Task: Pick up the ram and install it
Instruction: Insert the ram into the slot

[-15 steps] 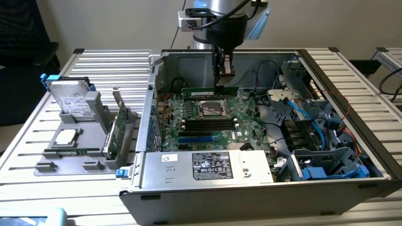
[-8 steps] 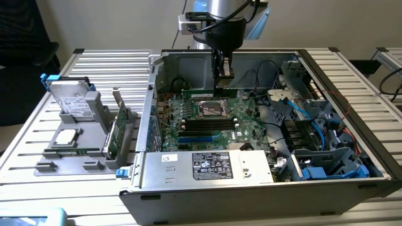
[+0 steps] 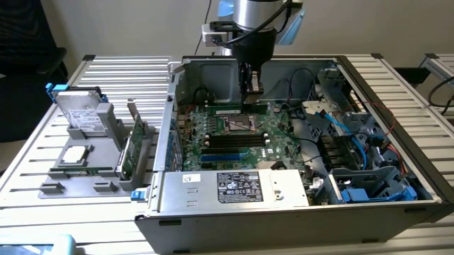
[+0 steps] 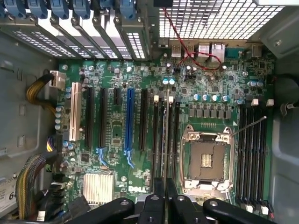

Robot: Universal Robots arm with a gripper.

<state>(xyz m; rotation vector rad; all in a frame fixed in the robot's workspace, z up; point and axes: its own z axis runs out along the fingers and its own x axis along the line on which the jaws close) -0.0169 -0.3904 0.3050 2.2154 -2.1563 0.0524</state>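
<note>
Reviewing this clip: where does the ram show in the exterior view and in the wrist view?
Exterior view: the ram is held by the gripper over the motherboard, on the near side of the CPU socket.
Wrist view: the ram runs edge-on from the gripper, beside the CPU socket.
Shared landmark: the CPU socket.

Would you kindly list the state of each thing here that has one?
gripper: shut on the ram.
ram: held on edge over the motherboard; whether seated, unclear.
computer case: open, side panel off.
CPU socket: uncovered, no cooler.
blue expansion slot: empty.
expansion card: standing in the grey holder, outside the case.
</note>
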